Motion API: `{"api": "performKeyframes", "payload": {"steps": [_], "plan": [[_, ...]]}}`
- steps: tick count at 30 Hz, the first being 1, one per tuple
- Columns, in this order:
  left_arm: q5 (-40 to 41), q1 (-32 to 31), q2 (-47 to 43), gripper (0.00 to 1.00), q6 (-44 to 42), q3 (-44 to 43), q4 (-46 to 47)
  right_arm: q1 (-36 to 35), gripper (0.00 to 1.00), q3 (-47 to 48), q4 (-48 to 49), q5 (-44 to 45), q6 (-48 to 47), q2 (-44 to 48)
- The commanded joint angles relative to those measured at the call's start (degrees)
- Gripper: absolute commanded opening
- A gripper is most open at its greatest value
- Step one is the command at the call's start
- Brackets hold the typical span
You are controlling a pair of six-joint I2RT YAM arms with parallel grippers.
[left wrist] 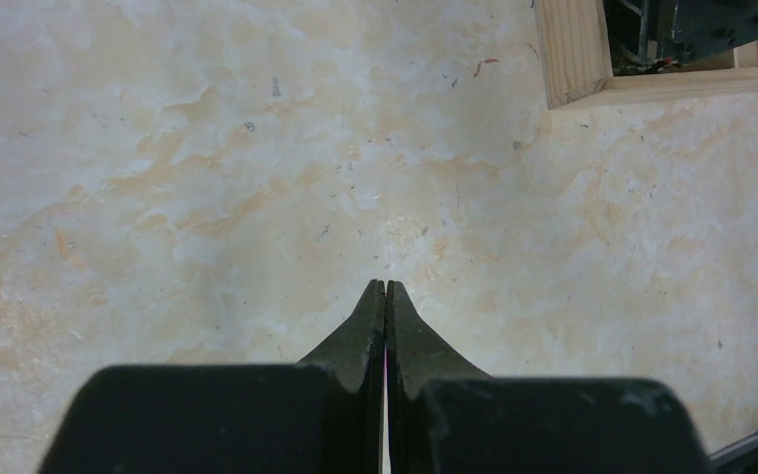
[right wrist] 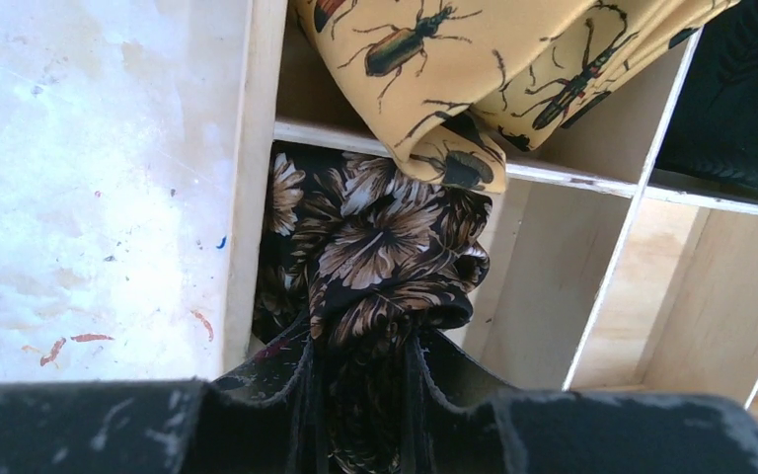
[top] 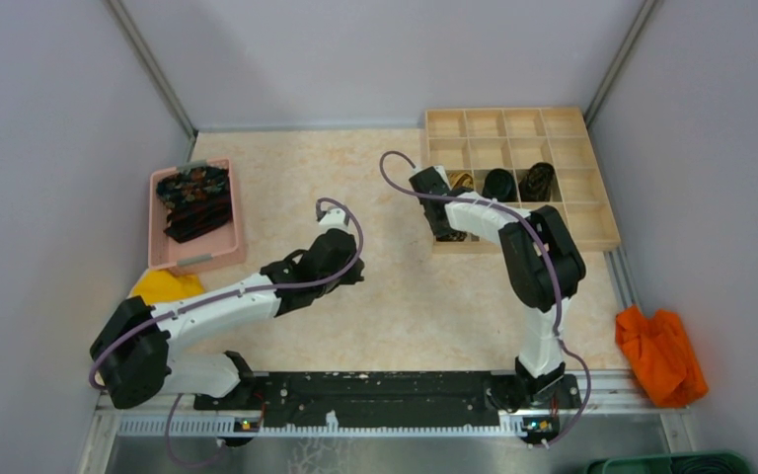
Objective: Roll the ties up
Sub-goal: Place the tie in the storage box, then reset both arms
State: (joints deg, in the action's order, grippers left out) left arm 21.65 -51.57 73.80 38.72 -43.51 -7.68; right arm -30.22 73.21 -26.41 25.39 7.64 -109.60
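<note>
A dark floral tie [right wrist: 385,267], bunched into a loose roll, is pinched between the jaws of the right gripper [right wrist: 360,370]. It is held down inside the near left corner compartment of the wooden organiser [top: 594,215], close against that compartment's outer wall. In the compartment just behind it a golden beetle-print tie [right wrist: 474,59] is lodged, and a fold of it is draped over the divider, touching the top of the floral tie. Two rolled dark ties [top: 498,184] are seen in the next two compartments of that same row, one in each, toward the organiser's right side. The left gripper [left wrist: 385,288] is held over the bare worktop [top: 405,306], off the organiser's near left corner, its jaws pressed together with nothing between them. Well to the left of the organiser, a pink tray [top: 197,259] is set on the worktop with several unrolled patterned ties [top: 194,200] heaped in it. A yellow cloth [top: 163,286] is seen just beyond that tray's near edge, further still from the organiser. An orange cloth [top: 661,354] is bunched beyond the organiser's near right corner, off the worktop's edge.
</note>
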Motion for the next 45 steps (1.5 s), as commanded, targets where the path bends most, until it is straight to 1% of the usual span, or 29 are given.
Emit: {"api": "performKeyframes", "payload": {"steps": [1,3,5,9,10,14,15,20,25,27,28,29,30,34,45], "plan": [[-0.5,0.6,-1.4,0.0,-0.3,1.4,0.6,-0.8,0.2,0.9,-0.4,-3.4,2.1,-2.6],[-0.3,0.7,-1.7,0.0,-0.3,1.6,0.4,-0.8,0.32,0.9,-0.3,-3.8,2.4,-2.2],[-0.1,0.8,-1.8,0.0,-0.3,1.6,0.3,-0.8,0.38,0.8,0.1,-4.1,2.9,-1.6],[0.1,1.0,-1.7,0.0,-0.3,1.3,-0.4,-0.7,0.59,1.1,-0.4,-4.6,3.4,-0.5],[0.1,1.1,-1.7,0.0,-0.3,1.2,-0.5,-0.8,0.62,1.2,-0.4,-4.8,3.5,-0.2],[0.5,1.2,-1.8,0.0,-0.1,1.1,-1.1,-0.8,0.68,1.2,-0.3,-5.4,3.5,1.9],[0.5,1.3,-1.8,0.0,-0.1,1.1,-1.1,-0.8,0.71,1.4,-0.3,-5.8,3.6,2.5],[0.3,1.5,-1.6,0.0,-0.1,0.9,-1.3,-0.8,0.73,2.6,-1.2,-6.6,3.6,5.3],[-0.1,1.6,-1.1,0.0,-0.2,0.5,-1.1,-0.8,0.74,2.9,-2.0,-6.5,3.8,10.3],[-0.3,1.6,-0.7,0.0,-0.1,0.3,-1.1,-0.8,0.81,2.8,-1.7,-7.1,3.6,12.3],[-0.6,1.6,-0.5,0.0,-0.1,0.3,-1.2,-0.8,0.89,2.9,-1.9,-7.1,3.5,13.1],[-0.9,1.6,-0.3,0.0,0.0,0.2,-1.1,-0.8,0.92,2.8,-1.9,-7.2,3.4,13.8],[-1.1,1.6,-0.1,0.0,0.0,0.1,-1.1,-0.8,0.93,2.9,-2.2,-7.1,3.3,14.3],[-1.1,1.6,0.0,0.0,0.3,0.0,-1.4,-0.8,0.94,2.8,-2.4,-6.3,3.5,15.8],[-0.9,1.6,-0.7,0.0,0.5,0.4,-1.6,-0.8,0.94,-2.4,4.1,-6.6,4.2,21.3]]}}
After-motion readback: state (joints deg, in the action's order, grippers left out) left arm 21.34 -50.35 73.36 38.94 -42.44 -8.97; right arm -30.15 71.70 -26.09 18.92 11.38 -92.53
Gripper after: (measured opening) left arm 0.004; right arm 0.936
